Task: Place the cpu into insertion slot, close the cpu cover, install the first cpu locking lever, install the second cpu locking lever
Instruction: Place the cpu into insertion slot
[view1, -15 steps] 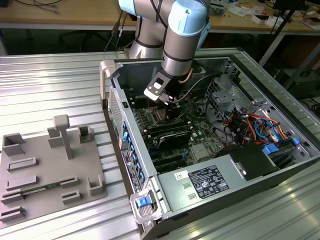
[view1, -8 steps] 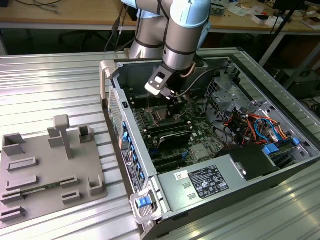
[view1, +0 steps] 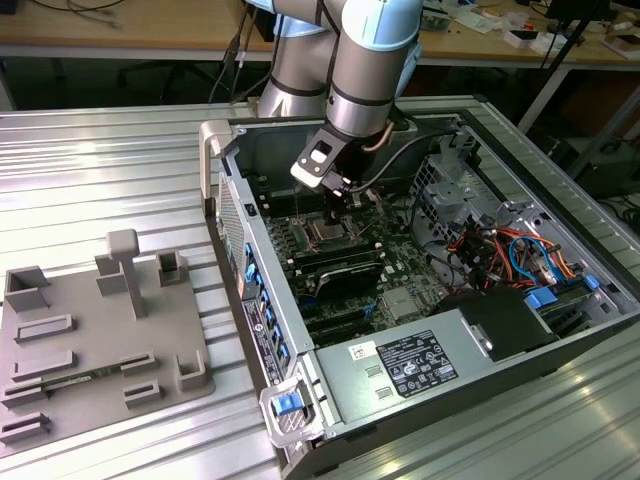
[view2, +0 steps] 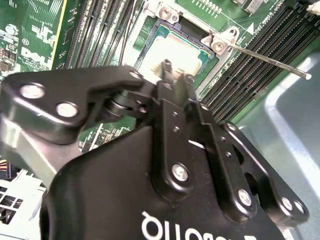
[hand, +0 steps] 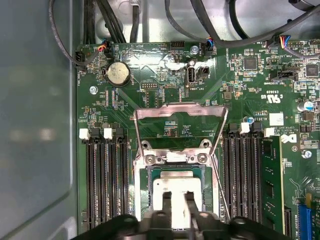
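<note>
Grey moulded fixture plate (view1: 100, 340) lies on the ribbed metal worktop (view1: 110, 170) at the exterior view's left, well apart from the work. Just beside it towards the middle stands the open computer case (view1: 235, 230), its green board facing up. The arm (view1: 360, 70) reaches down into the case, and the pincer (view1: 337, 212) hangs directly over the insertion slot (view1: 328, 232).

In the first wrist view the cpu (hand: 177, 187) lies flat inside the insertion slot (hand: 141, 192), between two banks of memory slots (hand: 105, 185). The pincer (hand: 177, 202) is just above the chip's metal top, its fingers (hand: 166, 200) spread a little with nothing pinched between them. The cpu cover (hand: 180, 111) is swung up and open, hinged at the slot's edge. In the second wrist view a thin locking lever (view2: 270, 61) juts free from the slot's corner.

At the exterior view's right, orange and blue cables (view1: 500, 250) cross the case.
</note>
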